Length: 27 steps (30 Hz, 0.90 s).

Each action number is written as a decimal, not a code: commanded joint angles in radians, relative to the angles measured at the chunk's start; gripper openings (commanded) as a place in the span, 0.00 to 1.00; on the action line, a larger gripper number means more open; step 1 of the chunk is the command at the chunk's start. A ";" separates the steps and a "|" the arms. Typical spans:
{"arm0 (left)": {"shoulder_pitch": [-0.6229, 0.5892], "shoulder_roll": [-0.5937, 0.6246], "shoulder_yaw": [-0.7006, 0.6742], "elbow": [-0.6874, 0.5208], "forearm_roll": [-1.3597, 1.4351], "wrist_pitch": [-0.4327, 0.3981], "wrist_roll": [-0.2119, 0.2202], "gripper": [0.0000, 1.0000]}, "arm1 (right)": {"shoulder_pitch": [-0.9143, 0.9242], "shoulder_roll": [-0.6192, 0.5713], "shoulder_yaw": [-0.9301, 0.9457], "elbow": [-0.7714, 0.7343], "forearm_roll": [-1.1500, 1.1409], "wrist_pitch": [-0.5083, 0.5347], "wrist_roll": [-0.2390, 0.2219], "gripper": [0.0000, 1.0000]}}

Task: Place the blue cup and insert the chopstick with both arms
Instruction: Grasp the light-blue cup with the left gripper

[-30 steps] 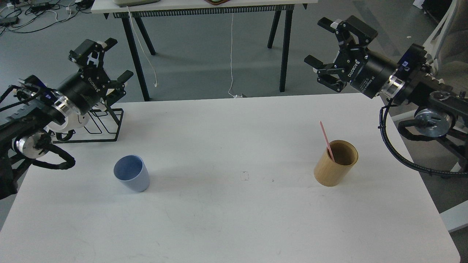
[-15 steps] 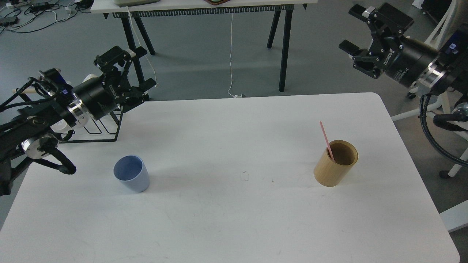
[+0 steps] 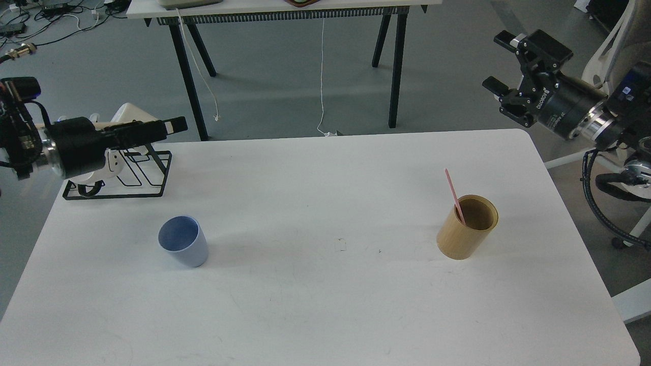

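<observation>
Pink chopstick [image 3: 452,195]: lower end hidden inside tan holder [image 3: 467,227].

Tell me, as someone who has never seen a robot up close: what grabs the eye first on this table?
Two cups stand apart on the white table: a pale blue cup at left and a tan wooden holder at right, with a thin pink chopstick leaning out of it. Black arms flank the scene, the right gripper raised with fingers spread, the left gripper seen side-on above a black wire rack.
</observation>
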 commanded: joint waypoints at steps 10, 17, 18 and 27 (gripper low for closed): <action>0.021 -0.001 0.169 0.020 0.378 0.088 0.000 0.99 | -0.029 0.014 0.014 -0.019 0.001 0.000 0.000 0.98; 0.080 -0.096 0.170 0.103 0.413 0.087 0.000 0.99 | -0.049 0.008 0.014 -0.019 0.001 0.002 0.000 0.98; 0.082 -0.111 0.172 0.109 0.413 0.087 0.000 0.99 | -0.049 0.006 0.014 -0.019 0.001 0.002 0.000 0.98; 0.114 -0.194 0.172 0.206 0.419 0.087 0.000 0.97 | -0.050 0.002 0.020 -0.019 0.001 0.008 0.000 0.98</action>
